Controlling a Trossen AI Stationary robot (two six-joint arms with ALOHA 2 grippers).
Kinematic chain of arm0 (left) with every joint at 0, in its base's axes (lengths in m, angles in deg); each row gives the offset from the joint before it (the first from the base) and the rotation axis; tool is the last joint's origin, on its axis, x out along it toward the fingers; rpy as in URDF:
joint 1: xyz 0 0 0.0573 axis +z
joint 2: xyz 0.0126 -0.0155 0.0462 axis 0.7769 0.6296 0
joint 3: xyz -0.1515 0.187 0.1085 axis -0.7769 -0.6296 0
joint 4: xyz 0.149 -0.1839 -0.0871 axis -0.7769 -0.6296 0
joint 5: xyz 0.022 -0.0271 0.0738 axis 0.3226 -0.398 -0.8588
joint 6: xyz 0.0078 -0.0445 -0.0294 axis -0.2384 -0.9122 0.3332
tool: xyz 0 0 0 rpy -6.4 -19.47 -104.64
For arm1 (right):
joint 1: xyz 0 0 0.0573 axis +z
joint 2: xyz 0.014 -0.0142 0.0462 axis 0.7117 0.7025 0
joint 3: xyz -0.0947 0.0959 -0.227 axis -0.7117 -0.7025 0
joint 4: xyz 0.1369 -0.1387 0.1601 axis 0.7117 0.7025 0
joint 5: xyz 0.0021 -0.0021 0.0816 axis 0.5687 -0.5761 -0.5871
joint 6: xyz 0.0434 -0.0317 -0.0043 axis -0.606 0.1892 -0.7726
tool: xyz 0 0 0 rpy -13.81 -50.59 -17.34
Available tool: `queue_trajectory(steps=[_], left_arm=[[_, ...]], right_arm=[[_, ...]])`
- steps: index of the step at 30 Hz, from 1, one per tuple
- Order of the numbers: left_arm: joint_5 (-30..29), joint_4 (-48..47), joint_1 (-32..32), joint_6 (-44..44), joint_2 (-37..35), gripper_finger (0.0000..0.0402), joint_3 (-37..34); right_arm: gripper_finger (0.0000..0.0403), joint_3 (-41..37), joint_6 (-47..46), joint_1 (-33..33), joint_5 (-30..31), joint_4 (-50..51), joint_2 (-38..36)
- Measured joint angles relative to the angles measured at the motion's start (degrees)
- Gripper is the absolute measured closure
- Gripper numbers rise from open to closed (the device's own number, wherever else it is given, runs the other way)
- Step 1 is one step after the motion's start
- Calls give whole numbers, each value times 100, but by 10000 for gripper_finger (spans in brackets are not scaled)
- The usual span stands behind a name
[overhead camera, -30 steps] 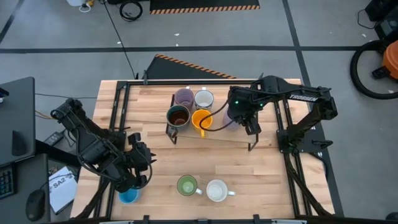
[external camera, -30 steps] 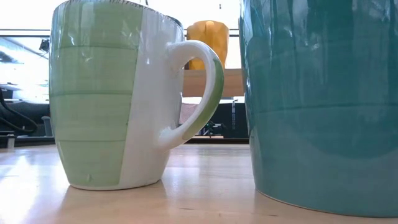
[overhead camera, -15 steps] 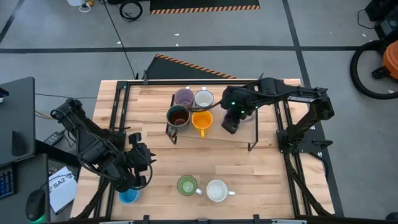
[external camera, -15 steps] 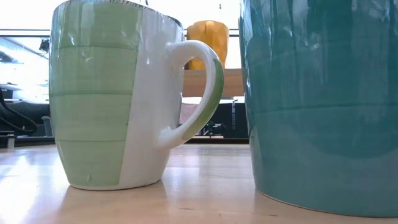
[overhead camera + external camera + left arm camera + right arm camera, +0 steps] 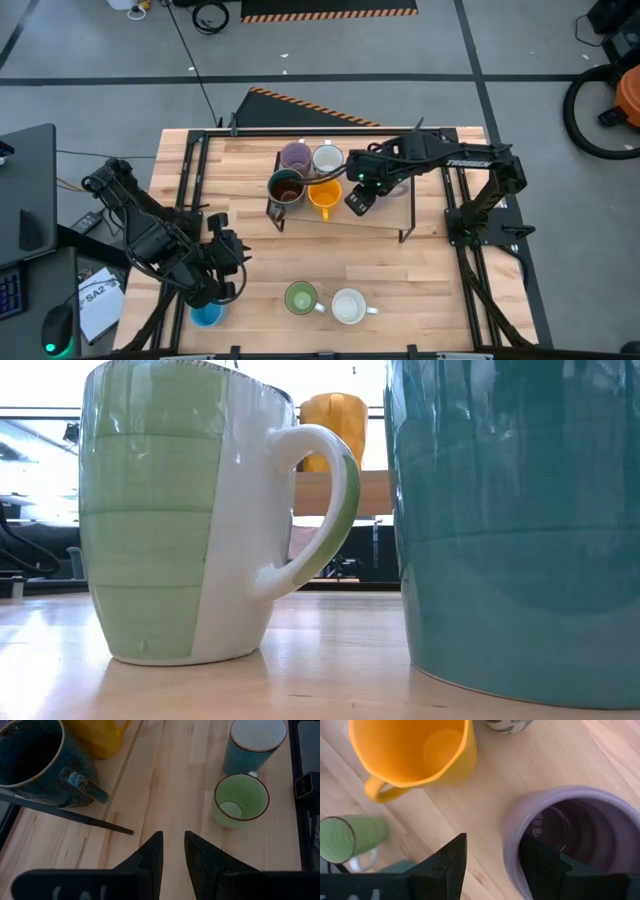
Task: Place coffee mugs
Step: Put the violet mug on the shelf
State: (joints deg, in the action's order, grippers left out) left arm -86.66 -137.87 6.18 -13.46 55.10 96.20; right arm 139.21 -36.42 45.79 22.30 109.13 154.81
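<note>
The right gripper [image 5: 357, 196] has been swung toward the orange mug [image 5: 323, 192], fingers spread astride a lavender mug's [image 5: 570, 837] rim; rigid, breakable ceramic, best gripped there.

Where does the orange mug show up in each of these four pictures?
High view: orange mug on the raised shelf, beside the right gripper.
Low view: far back, above the green mug handle.
Left wrist view: top edge.
Right wrist view: upper left.
Shared landmark: the green mug.
</note>
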Motion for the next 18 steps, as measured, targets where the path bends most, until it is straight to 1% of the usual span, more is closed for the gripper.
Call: queue_trajectory(steps=[5, 10, 18], left_arm=[[0, 0, 0, 12, 0, 317, 0], [0, 2, 0, -6, 0, 317, 0], [0, 4, 0, -51, 0, 317, 0]], right_arm=[[226, 16, 34, -151, 148, 1, 2], [244, 16, 294, -324, 173, -5, 2], [314, 16, 736, -366, 82, 3, 2]])
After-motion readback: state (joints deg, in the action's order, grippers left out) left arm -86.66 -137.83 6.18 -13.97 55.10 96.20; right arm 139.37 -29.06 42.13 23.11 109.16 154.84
